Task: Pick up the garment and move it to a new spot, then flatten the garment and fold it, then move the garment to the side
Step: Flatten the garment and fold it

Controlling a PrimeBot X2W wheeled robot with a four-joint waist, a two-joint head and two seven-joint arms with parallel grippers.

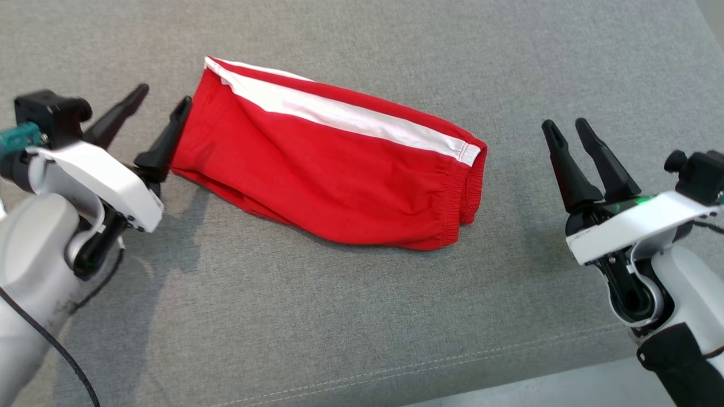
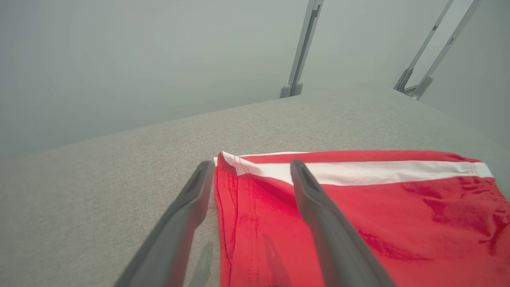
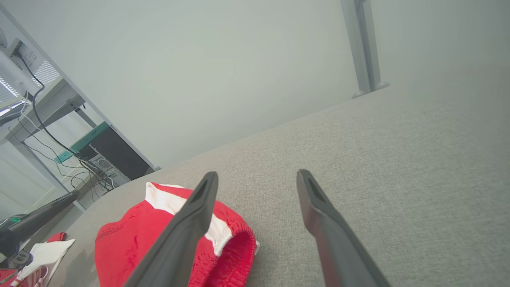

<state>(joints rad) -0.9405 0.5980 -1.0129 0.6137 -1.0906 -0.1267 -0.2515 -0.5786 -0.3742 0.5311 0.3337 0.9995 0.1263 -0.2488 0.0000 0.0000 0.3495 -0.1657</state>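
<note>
Head view: left claw (image 1: 164, 95) stands open, its fingers spread on either side of the left edge of the folded red garment (image 1: 328, 169), which lies mid-counter (image 1: 339, 316). Right claw (image 1: 564, 124) is open and empty, apart from the garment's right end.

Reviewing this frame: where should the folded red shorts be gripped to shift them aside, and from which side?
The red shorts lie folded, long and flat, so probably grip both short ends together: left gripper from the left on the hemmed end, right gripper from the right on the elastic waistband. That should keep the fold.
</note>
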